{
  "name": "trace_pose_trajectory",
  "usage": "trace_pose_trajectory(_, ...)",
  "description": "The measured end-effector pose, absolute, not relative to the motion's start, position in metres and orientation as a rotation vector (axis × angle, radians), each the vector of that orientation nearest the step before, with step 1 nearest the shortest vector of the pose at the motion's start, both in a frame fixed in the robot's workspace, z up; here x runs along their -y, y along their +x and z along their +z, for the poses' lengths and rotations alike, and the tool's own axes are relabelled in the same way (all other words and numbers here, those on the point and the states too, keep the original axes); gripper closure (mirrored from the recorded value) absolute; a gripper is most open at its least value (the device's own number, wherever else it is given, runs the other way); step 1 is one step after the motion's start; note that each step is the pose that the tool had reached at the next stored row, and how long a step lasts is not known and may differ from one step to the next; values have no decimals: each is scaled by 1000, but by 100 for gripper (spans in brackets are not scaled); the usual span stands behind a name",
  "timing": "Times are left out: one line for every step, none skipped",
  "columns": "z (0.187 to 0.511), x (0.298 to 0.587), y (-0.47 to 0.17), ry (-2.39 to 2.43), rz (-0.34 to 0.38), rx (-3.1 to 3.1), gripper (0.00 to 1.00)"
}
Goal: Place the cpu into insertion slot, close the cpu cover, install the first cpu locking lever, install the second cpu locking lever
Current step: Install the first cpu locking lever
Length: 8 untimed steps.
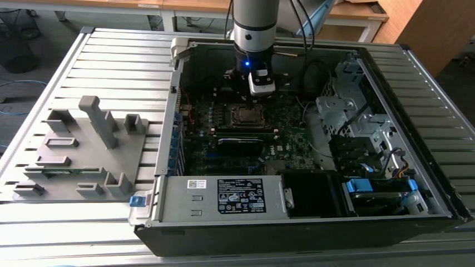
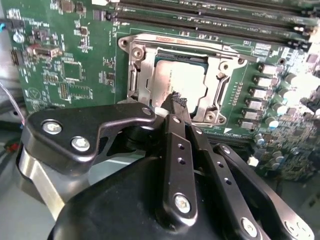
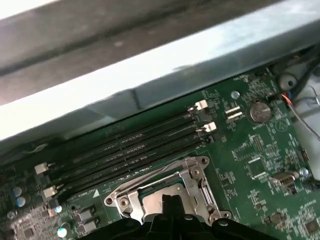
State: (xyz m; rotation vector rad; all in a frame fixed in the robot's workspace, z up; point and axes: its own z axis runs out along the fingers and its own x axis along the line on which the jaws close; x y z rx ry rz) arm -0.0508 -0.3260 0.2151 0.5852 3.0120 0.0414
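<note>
Green board fills the open computer case [image 1: 312,61]. Gripper [image 2: 176,102] fingers press together, empty, above the cpu [image 2: 177,82] under its cpu cover [image 2: 215,107]. A crooked push could bend it.

Silver arm [image 1: 255,22], black tool [image 2: 176,107], silver screws

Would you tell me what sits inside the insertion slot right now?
The cpu lies in the insertion slot, its pale metallic top showing through the window of the cpu cover. The gripper hides its near corner, and the contacts beneath are covered.

Dull grey cpu [image 2: 177,82] lies flat in the insertion slot [image 2: 137,75], silvery cpu cover [image 2: 220,82] closed over it
</note>
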Motion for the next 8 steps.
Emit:
trace_pose_trajectory(215, 326, -51, 562, 42, -3017, 90)
trace_pose_trajectory(215, 326, -51, 540, 43, -3021, 90)
trace_pose_trajectory(214, 326, -51, 516, 44, -3025, 90)
trace_pose_trajectory(214, 326, -51, 493, 45, -3029, 90)
trace_pose_trajectory(214, 326, -51, 468, 46, -3033, 90)
trace_pose_trajectory(214, 326, -51, 443, 47, -3038, 90)
trace_pose_trajectory(213, 326, -51, 419, 48, -3041, 90)
trace_pose_trajectory(214, 326, -51, 396, 48, -3044, 90)
